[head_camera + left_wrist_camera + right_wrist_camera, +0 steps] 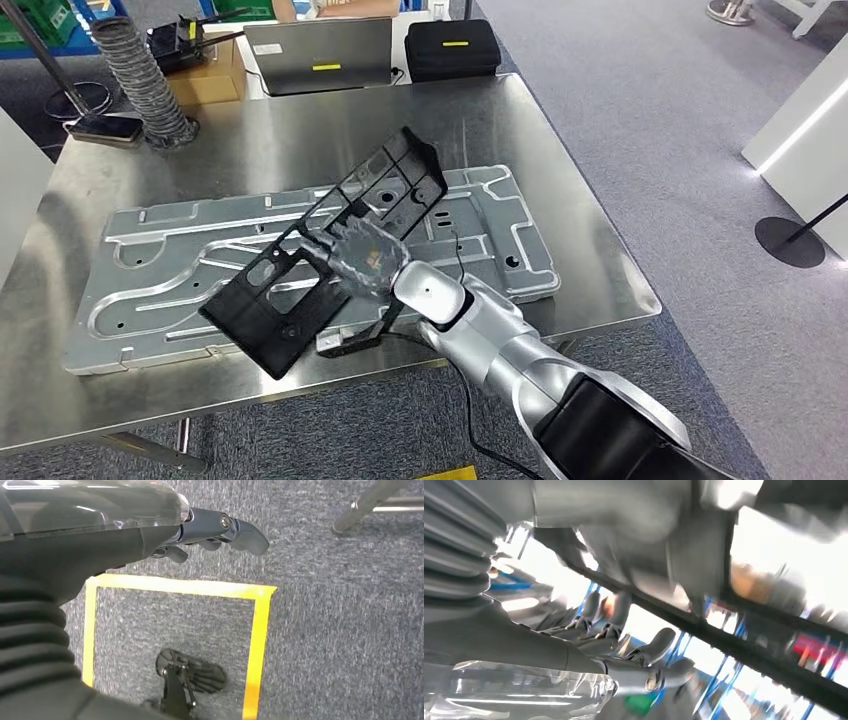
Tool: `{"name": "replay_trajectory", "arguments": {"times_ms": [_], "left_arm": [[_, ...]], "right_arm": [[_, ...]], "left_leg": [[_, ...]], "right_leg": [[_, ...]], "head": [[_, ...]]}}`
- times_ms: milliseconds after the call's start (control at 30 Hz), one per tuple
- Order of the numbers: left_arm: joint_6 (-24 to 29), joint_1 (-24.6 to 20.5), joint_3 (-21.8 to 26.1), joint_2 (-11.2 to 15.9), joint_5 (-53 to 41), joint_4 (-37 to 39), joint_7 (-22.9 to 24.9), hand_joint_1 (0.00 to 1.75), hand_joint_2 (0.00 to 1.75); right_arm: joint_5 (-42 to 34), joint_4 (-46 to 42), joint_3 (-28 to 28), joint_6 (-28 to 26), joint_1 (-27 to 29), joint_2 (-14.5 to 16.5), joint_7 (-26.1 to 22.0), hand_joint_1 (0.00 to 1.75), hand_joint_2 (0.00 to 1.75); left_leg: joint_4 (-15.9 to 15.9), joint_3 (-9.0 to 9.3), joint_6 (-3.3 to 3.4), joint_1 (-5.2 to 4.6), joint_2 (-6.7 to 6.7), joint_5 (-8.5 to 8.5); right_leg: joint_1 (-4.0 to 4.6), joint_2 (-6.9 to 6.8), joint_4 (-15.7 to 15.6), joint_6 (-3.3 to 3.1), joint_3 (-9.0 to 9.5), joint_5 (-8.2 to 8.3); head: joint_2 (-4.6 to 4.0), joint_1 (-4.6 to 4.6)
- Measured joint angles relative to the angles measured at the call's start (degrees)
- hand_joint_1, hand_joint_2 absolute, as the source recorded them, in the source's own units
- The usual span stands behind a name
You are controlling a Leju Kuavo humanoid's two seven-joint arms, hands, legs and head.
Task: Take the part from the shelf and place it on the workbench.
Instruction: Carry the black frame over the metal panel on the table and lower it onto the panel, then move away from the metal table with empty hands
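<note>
The part (395,185) is a long black plastic frame with several openings. It lies slantwise over the grey metal plate (160,270) on the steel workbench (300,140). My right hand (365,258) is open over it near its middle, reaching in from the front right. The frame's near end is low by the plate's front edge; whether it touches I cannot tell. In the blurred right wrist view my right hand (624,650) has its fingers (659,645) against the part's dark bar (724,645). My left hand (220,530) hangs over the carpet, holding nothing, fingers loosely out.
At the back of the bench stand a laptop (320,55), a black case (452,47), a cardboard box (210,75) and a ribbed hose (140,80). A black cable runs along my right arm. Yellow tape (260,630) marks the grey carpet below.
</note>
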Motion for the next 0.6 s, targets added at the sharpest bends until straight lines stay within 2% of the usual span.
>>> {"name": "replay_trajectory", "arguments": {"times_ms": [33, 67, 100, 200, 233, 267, 333, 400, 433, 500, 533, 567, 600], "left_arm": [[0.2, 0.1, 0.0, 0.0, 0.0, 0.0, -0.1, 0.0, 0.0], [0.3, 0.2, 0.0, 0.0, 0.0, 0.0, -0.2, 0.0, 0.0], [0.4, 0.3, 0.0, 0.0, 0.0, 0.0, -0.3, 0.0, 0.0], [0.4, 0.3, -0.1, -0.2, 0.0, 0.0, -0.3, 0.0, 0.0], [0.5, 0.3, -0.1, -0.3, 0.0, 0.1, -0.3, 0.0, 0.0], [0.5, 0.3, -0.2, -0.4, 0.0, 0.1, -0.3, 0.0, 0.0], [0.5, 0.3, -0.2, -0.4, 0.0, 0.1, -0.1, 0.0, 0.0], [0.6, 0.3, -0.3, -0.4, 0.0, 0.1, 0.0, 0.0, 0.0], [0.6, 0.3, -0.3, -0.4, -0.1, 0.1, 0.0, 0.0, 0.0], [0.6, 0.3, -0.3, -0.3, 0.0, 0.1, 0.1, 0.0, 0.0], [0.6, 0.4, -0.3, -0.3, 0.0, 0.1, 0.1, 0.0, 0.0], [0.6, 0.5, -0.3, -0.3, 0.0, 0.1, 0.1, 0.0, 0.0], [0.6, 0.6, -0.3, -0.2, 0.1, 0.1, 0.0, 0.0, 0.0]], "right_arm": [[-0.1, 0.3, 0.1, 0.0, 0.8, -0.2, 0.2, 0.0, 0.0], [-0.2, 0.6, 0.1, 0.0, 1.5, -0.4, 0.5, 0.0, 0.0], [-0.3, 0.7, 0.2, 0.0, 1.7, -0.6, 0.9, 0.0, 0.0], [-0.7, 0.9, 0.2, -0.1, 1.0, -0.9, 2.3, 0.0, 0.0], [-0.8, 1.0, 0.2, -0.1, 0.6, -1.0, 2.9, 0.0, 0.0], [-0.8, 1.0, 0.1, -0.1, 0.3, -1.2, 3.6, 0.0, 0.0], [-0.7, 1.1, -0.2, -0.2, -0.4, -1.7, 5.3, 0.0, 0.0], [-0.6, 1.1, -0.8, -0.2, -1.4, -2.3, 7.1, 0.0, 0.0], [-0.5, 1.2, -1.1, -0.2, -2.0, -2.5, 7.9, 0.0, 0.0], [-0.6, 1.2, -2.0, -0.7, -3.2, -3.2, 9.0, 0.0, 0.0], [-0.8, 1.2, -2.6, -1.3, -3.6, -3.6, 9.5, 0.0, 0.0], [-1.4, 1.1, -3.6, -2.6, -3.9, -4.0, 10.0, 0.0, 0.0], [-2.2, 0.9, -4.9, -4.5, -4.1, -4.5, 10.3, 0.0, 0.0]], "left_leg": [[0.0, -0.34, 0.15, -0.18, -0.06, 0.13], [0.1, -0.64, 0.25, -0.37, -0.12, 0.24], [0.2, -0.83, 0.29, -0.6, -0.18, 0.32], [0.3, -0.89, 0.2, -1.19, -0.2, 0.43], [0.3, -0.93, 0.06, -1.29, -0.19, 0.49], [0.3, -1.0, -0.14, -1.29, -0.16, 0.57], [0.2, -1.14, -0.63, -1.32, -0.12, 0.67], [1.7, -1.79, -1.21, -1.29, -0.09, -0.4], [3.9, -2.77, -1.5, -1.22, -0.08, -1.78], [11.3, -5.99, -2.13, -0.86, -0.08, -5.34], [14.6, -7.53, -2.45, -0.64, -0.07, -6.47], [16.3, -8.33, -2.76, -0.4, -0.05, -6.59], [15.7, -8.09, -3.06, -0.12, -0.02, -5.61]], "right_leg": [[0.05, -0.03, 3.1, -0.09, -1.58, -1.14], [0.15, -0.03, 4.3, -0.3, -2.21, -1.15], [0.33, -0.04, 3.1, -0.68, -1.61, 0.0], [1.39, -0.13, -8.5, -2.79, 4.18, 5.49], [1.7, -0.25, -11.1, -3.31, 5.39, 6.39], [1.92, -0.37, -12.2, -3.57, 5.83, 6.62], [1.81, -0.55, -12.7, -3.56, 5.9, 6.96], [1.39, -0.67, -13.6, -3.59, 6.18, 7.48], [1.15, -0.74, -13.9, -3.6, 6.32, 7.7], [1.13, -0.81, -14.0, -3.7, 6.3, 7.75], [1.1, -0.84, -13.9, -3.65, 6.29, 7.7], [1.03, -0.86, -13.8, -3.53, 6.3, 7.61], [0.91, -0.86, -13.6, -3.34, 6.3, 7.45]], "head": [[0.0, 0.0], [0.0, 0.0], [0.0, 0.0], [-0.01, 0.0], [-0.01, 0.0], [-0.01, 0.0], [-0.01, 0.0], [-0.01, 0.0], [-0.01, 0.0], [-0.01, 0.0], [-0.01, 0.0], [0.0, 0.0], [0.0, 0.0]]}}
